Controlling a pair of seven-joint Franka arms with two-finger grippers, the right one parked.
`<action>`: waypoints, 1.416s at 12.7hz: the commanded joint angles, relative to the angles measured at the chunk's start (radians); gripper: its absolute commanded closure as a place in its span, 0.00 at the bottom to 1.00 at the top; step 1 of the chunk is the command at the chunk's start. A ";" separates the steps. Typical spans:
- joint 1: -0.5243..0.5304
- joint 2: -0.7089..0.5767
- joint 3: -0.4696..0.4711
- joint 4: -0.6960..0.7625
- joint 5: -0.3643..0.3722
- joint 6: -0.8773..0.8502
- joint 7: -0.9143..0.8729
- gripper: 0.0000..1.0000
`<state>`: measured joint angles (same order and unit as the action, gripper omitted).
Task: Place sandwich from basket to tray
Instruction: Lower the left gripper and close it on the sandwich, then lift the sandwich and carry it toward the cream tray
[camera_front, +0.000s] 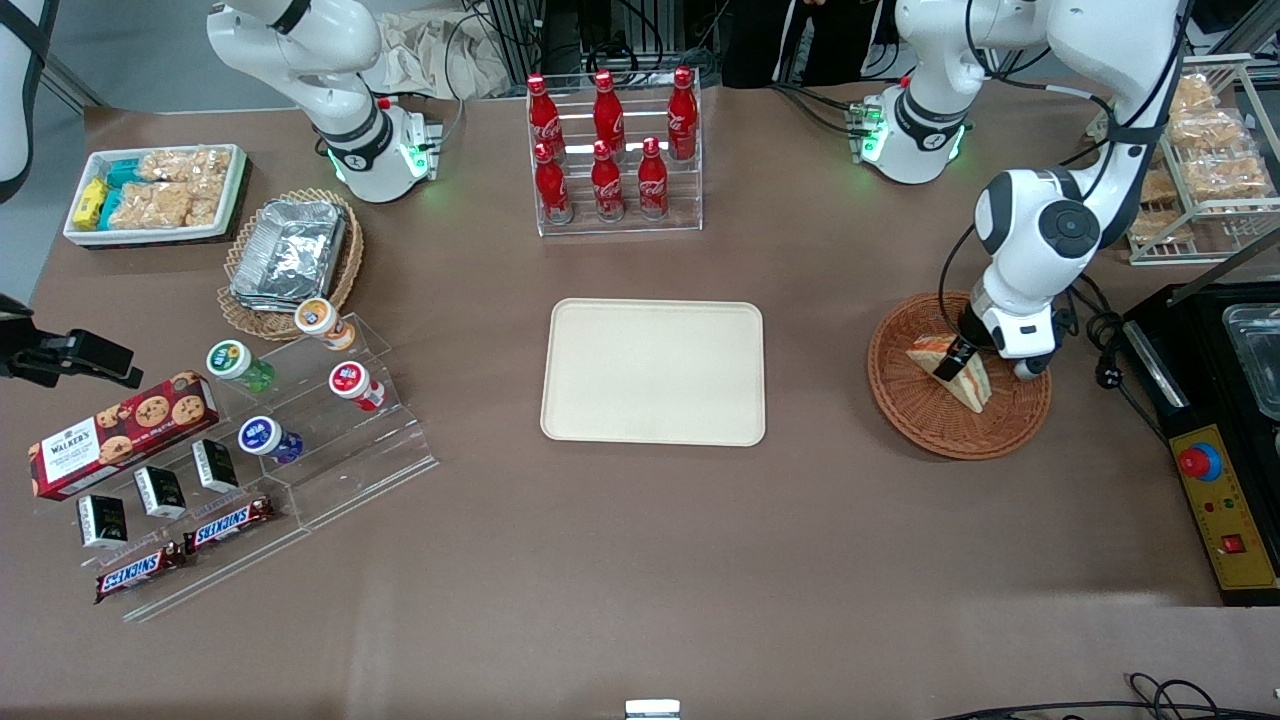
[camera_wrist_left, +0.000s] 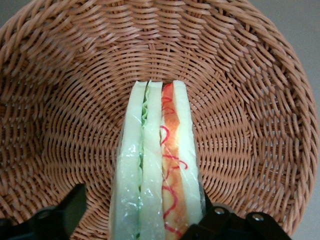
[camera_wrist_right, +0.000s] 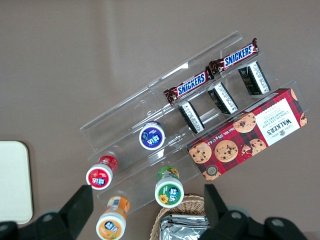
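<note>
Down in the reddish-brown wicker basket (camera_front: 900, 395), at the working arm's end of the table, sits the left gripper (camera_front: 957, 362) — lowered onto the sandwich (camera_front: 952, 370), which lies inside the weave and nowhere near its destination yet. Seen from the wrist: a plastic-wrapped wedge (camera_wrist_left: 157, 170) standing on edge, white bread with green filling on one side and orange-red on the other, running straight between the two fingers (camera_wrist_left: 212, 220). One finger pressed against the bread; the other just beside it with a sliver of basket (camera_wrist_left: 60, 100) showing between, so jaws apart around the wedge, closing not finished as far as can be judged. No sign of lift — bottom edge of the wedge appears to rest on the wicker.

Toward the table's middle, well apart from the basket, lies the cream tray (camera_front: 653, 371) with nothing on it. Done so far: approach and straddle only. Left to do: clamp, raise clear of the rim, carry across toward the parked arm's end, set down on the tray — in short, most of the job.
</note>
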<state>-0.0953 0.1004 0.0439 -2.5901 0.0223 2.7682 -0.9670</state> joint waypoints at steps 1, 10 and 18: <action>-0.004 -0.027 -0.004 0.007 0.004 -0.001 -0.021 1.00; -0.009 -0.199 -0.209 0.541 0.019 -0.853 0.123 1.00; -0.004 -0.067 -0.597 0.780 0.118 -0.978 0.117 1.00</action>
<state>-0.1115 -0.0523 -0.4843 -1.8540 0.0755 1.8127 -0.8588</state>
